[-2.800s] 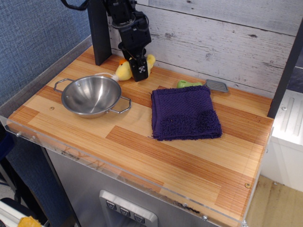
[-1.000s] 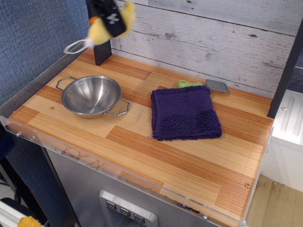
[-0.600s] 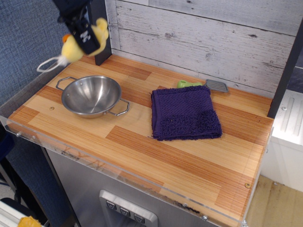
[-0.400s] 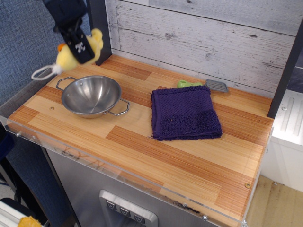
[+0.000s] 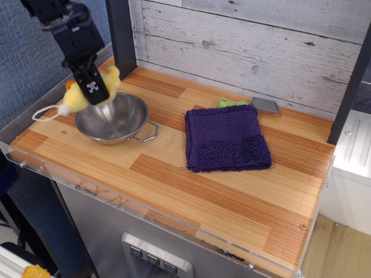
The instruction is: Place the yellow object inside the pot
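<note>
- My pincer (image 5: 94, 92) is squeezed tight on the yellow duck (image 5: 77, 97).
- The duck is up in the air, not on the table (image 5: 232, 191).
- It hangs over the left edge of the pot (image 5: 116, 119).
- The duck's head sticks out to the left of my pincer, and you can see a bit of orange there.
- The rest of its soft yellow body peeks out on the right side, up by my pincer.
- A thin white loop (image 5: 45, 113) dangles from the duck to the left, past the pot's rim.
- My black arm (image 5: 66, 29) comes down from the top left corner.
- The pot is shiny and round, and it sits on the left part of the wooden table.
- I can see one wire handle on the right side of the pot. The other side is hidden behind my pincer and the duck.
- The inside of the pot that I can see has nothing in it.
- A dark purple cloth (image 5: 227, 138) lies flat in the middle of the table, well apart from the pot.
- Behind the cloth, near the wooden wall, a small green thing (image 5: 227, 103) peeks out.
- Just beside it sits a little grey thing with ridges (image 5: 266, 105).
- A black post (image 5: 120, 36) stands at the back left, behind the pot.
</note>
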### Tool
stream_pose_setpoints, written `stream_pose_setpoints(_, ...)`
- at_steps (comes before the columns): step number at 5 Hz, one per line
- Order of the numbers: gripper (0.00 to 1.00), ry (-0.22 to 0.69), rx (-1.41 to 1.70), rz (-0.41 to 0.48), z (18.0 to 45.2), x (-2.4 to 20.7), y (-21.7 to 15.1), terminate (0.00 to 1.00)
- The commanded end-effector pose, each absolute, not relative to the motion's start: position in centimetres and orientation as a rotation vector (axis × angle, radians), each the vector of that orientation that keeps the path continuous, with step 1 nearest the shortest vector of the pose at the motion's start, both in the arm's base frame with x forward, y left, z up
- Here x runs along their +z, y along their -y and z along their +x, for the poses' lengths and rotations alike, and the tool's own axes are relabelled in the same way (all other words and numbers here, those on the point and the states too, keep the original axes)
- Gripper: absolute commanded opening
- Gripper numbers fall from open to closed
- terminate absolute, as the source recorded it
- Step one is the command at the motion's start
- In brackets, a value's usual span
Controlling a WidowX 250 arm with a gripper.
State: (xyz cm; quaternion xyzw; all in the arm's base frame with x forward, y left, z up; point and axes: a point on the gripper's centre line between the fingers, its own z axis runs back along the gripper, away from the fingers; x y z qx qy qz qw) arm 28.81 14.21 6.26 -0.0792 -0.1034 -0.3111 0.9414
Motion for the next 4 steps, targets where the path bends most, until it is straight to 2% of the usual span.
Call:
stream_pose_setpoints(1,0.00,0.169,-0.675,-0.164,28.7,4.5,-12.5,0.00)
stream_pose_setpoints(2,0.00,0.173,-0.696,-0.166,29.4,3.5,-11.6,0.00)
stream_pose_setpoints(3,1.00,0.160,-0.683,-0.144,30.0,3.8,-11.3,0.00)
stream_pose_setpoints(4,1.00,0.163,-0.661,-0.121,30.2,4.0,-11.6,0.00)
